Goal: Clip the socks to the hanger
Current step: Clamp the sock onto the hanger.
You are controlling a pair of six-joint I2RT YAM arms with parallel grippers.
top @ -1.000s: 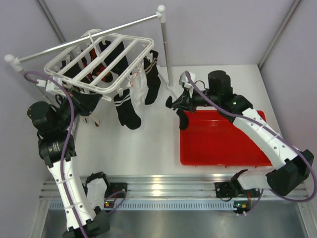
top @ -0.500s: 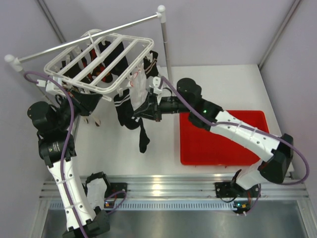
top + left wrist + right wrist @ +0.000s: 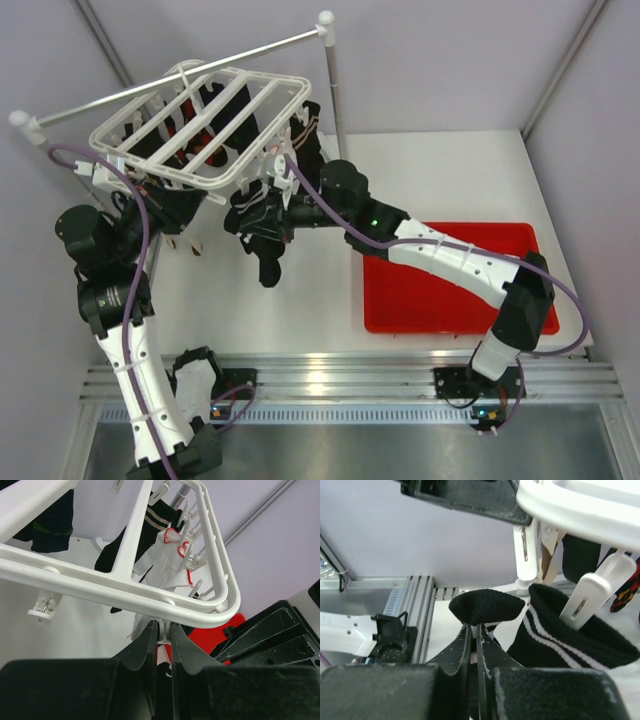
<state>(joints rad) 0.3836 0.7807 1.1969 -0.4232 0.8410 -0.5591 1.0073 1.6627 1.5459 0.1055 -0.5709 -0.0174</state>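
Our right gripper point(image 3: 472, 626), clenched on 1 black sock point(image 3: 487, 607), has swung under the hanger point(image 3: 125, 587) for clipping; our left gripper point(image 3: 161, 629) pinches a clip point(image 3: 160, 638)

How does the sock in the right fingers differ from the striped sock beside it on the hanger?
The held sock is pinched in the right fingers, not yet clipped; the striped sock hangs from a white clip on the hanger. The held sock's cuff is bunched over the fingertips; the striped sock's cuff stands open, stripes showing. Both are black.
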